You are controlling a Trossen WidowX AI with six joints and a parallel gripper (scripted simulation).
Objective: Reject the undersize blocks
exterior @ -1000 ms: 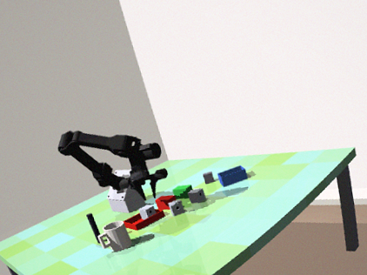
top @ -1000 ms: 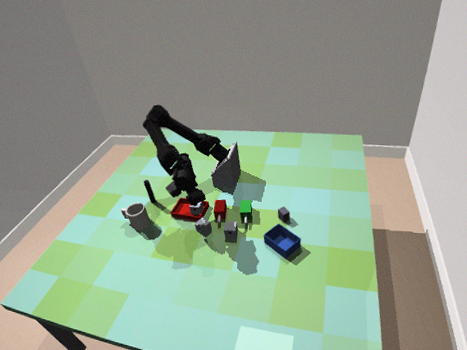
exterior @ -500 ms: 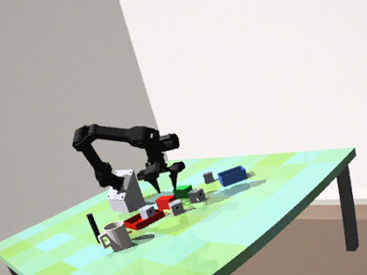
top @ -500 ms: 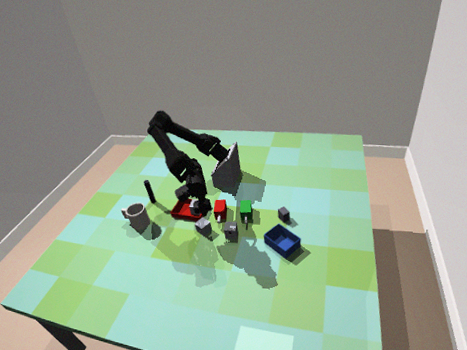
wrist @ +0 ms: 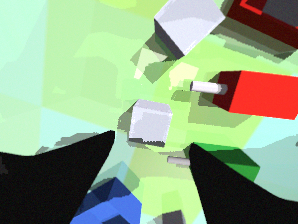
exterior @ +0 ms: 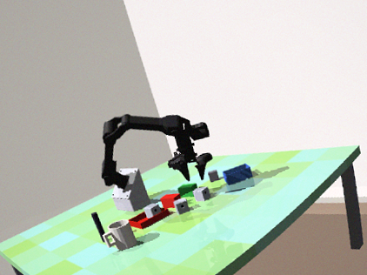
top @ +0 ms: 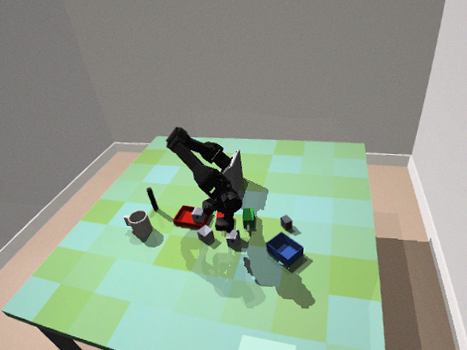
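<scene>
While the claw (top: 224,223) (exterior: 196,179) (wrist: 152,141) is hanging over the tabletop (top: 179,300) (exterior: 220,231) (wrist: 65,75), its fingers are standing apart with nothing between them. Below it, the middle steel block (top: 231,237) (exterior: 201,194) (wrist: 150,122) is sitting just beyond the fingertips in the wrist view. One bored block (top: 198,215) (exterior: 153,210) (wrist: 281,11) is resting inside the red reject tray (top: 175,223) (exterior: 142,226) (wrist: 260,30), and another steel block (top: 204,233) (exterior: 181,207) (wrist: 187,25) is standing near the tray's right end. The green GO gauge (top: 248,216) (exterior: 188,189) (wrist: 227,157) is lying behind the middle block (its grey pin is pointing toward the near side), and a red pin gauge (top: 220,215) (exterior: 170,200) (wrist: 265,95) is lying to its left. Farther right, a small grey block (top: 286,222) (exterior: 214,176) (wrist: 173,217) is sitting on the far side of the blue bin (top: 294,257) (exterior: 237,174) (wrist: 112,202). At the left, a handled mug (top: 140,225) (exterior: 123,235) is standing near a black rod (top: 152,198) (exterior: 99,227), which is standing upright or nearly so.
</scene>
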